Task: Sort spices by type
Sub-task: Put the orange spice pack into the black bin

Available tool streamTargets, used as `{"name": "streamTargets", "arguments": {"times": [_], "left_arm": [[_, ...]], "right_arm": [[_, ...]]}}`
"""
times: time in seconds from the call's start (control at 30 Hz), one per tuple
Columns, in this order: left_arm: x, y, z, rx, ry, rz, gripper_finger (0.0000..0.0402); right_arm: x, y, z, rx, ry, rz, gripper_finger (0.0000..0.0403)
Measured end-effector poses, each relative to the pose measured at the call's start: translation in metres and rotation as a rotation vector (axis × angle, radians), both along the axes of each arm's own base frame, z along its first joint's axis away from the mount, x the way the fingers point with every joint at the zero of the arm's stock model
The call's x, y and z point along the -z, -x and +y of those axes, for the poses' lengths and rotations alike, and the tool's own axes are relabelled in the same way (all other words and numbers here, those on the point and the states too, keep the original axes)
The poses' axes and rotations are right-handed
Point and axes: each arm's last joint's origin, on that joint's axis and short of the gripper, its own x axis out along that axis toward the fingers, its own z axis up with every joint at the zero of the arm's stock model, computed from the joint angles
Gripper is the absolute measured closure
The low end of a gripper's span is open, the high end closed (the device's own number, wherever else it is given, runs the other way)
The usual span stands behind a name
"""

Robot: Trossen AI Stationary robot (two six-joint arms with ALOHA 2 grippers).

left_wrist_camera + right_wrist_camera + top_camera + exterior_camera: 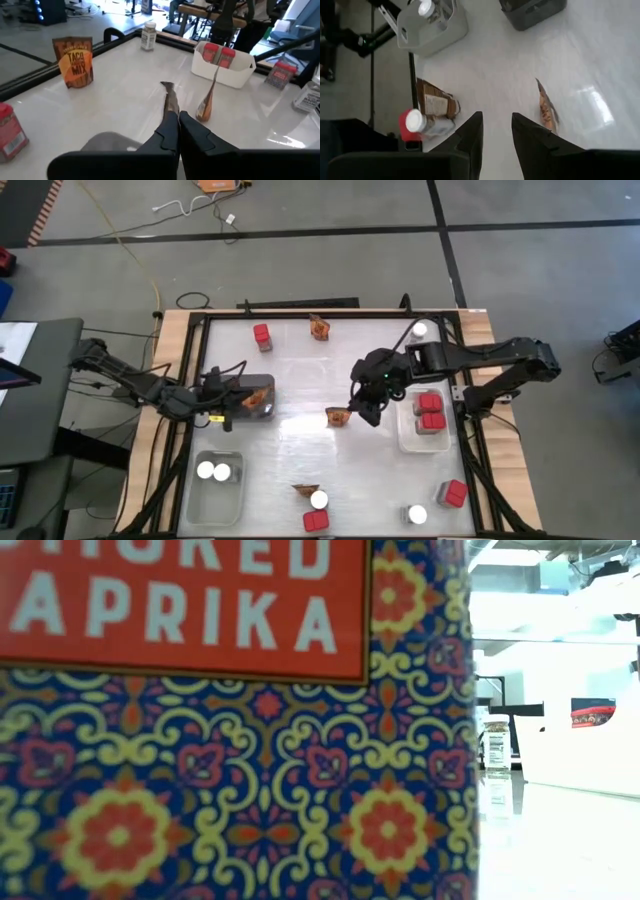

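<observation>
Here, the right gripper (358, 408), fingers slightly parted and empty, hovers beside a crinkled, flat orange-brown packet (337, 417). The left gripper (238, 402) is pinched shut over the grey tray (262, 383).

Open tabletop (300, 380) in middle: you have clear passage from far rail toward near edge, broken only by one orange-brown packet (338, 417) at centre, just beside right gripper (362, 408).

Left side: grey tray (262, 380) and left gripper (232, 402) block mid-left; clear tray (190, 502) with two jars blocks near-left.

Right side: white tray (408, 442) with red boxes fills mid-right.

Near edge crowded: packet, jar (319, 500), red box (316, 522) bunched; another jar (417, 514) and box (455, 494) near-right.

Far rail: red box (262, 334), packet (320, 328), jar (420, 331), well apart.
</observation>
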Motion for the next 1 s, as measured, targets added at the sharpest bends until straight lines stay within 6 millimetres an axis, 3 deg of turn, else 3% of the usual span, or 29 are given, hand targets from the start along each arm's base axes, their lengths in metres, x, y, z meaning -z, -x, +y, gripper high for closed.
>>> {"name": "streamTargets", "arguments": {"times": [0.47,1.0], "left_arm": [[0.036,0.026,0.006,0.061,-0.073,0.058,0.0401],[0.047,0.047,0.012,0.142,-0.042,0.117,0.0401]], "right_arm": [[-0.008,-0.007,-0.001,0.125,-0.072,-0.087,0.0275],[-0.008,-0.006,0.009,0.172,-0.085,-0.084,0.0275]]}}
